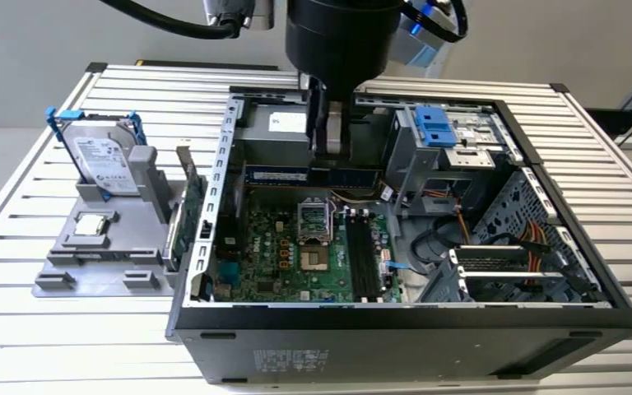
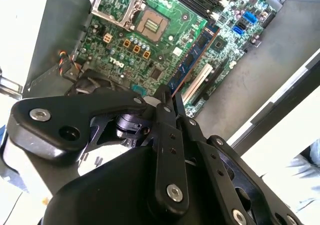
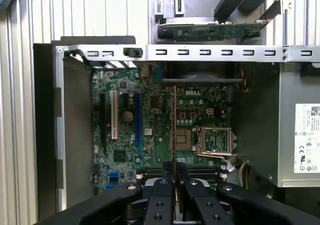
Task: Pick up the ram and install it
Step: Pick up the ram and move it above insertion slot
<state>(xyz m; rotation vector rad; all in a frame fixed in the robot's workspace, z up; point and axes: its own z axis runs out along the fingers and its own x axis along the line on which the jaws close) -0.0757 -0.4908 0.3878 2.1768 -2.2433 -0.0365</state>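
Near the bench's edge at the exterior view's left, a hard drive (image 1: 108, 160) and a green card (image 1: 192, 218) are being held upright in a grey holder (image 1: 85, 276). Within the computer case (image 1: 404, 346), the ram (image 1: 277, 175) is being gripped by the closed gripper (image 1: 328, 156) above the motherboard (image 1: 283, 247), and is being shown edge-on in the first wrist view and with its blue face visible in the second.

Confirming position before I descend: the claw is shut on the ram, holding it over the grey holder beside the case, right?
No. In the exterior view the claw is shut on the ram but holds it over the motherboard inside the open case, not over the grey holder.
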